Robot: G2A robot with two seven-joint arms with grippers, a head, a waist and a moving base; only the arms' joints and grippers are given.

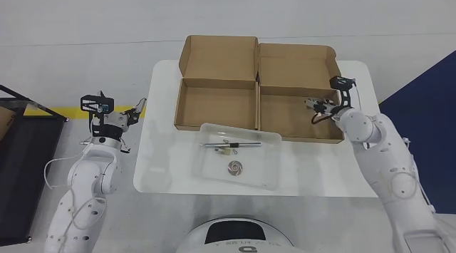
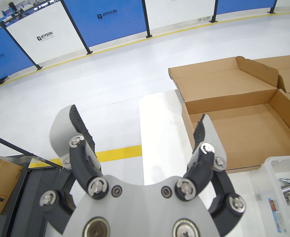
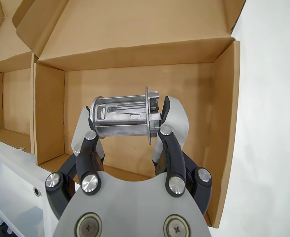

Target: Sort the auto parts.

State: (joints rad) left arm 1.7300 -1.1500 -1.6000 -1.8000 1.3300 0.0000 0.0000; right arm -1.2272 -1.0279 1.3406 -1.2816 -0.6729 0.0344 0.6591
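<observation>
A white table with rounded corners stands on a pale, glossy floor. A yellow line runs across the floor beside the table's left edge. Further out, blue and white partition panels on black posts fence off the room, and a dark rack sits on the floor to the robot's left. Two open boxes lie side by side on the far half of the table with their lids folded back, the left cardboard box touching the right cardboard box. Just in front of them, near the middle of the table, is a clear plastic tray. It holds a metal rod lying crosswise and a small round part nearer the robot. The right gripper hangs over the inside of the right cardboard box, towards its right wall. Its padded fingers are clamped on the two ends of a ribbed metal cylinder with a flange, which lies sideways between them. Whether the cylinder touches the box floor cannot be told. The left gripper is off the table's left edge, above the floor and the yellow line. Its jaws are spread wide and hold nothing.
</observation>
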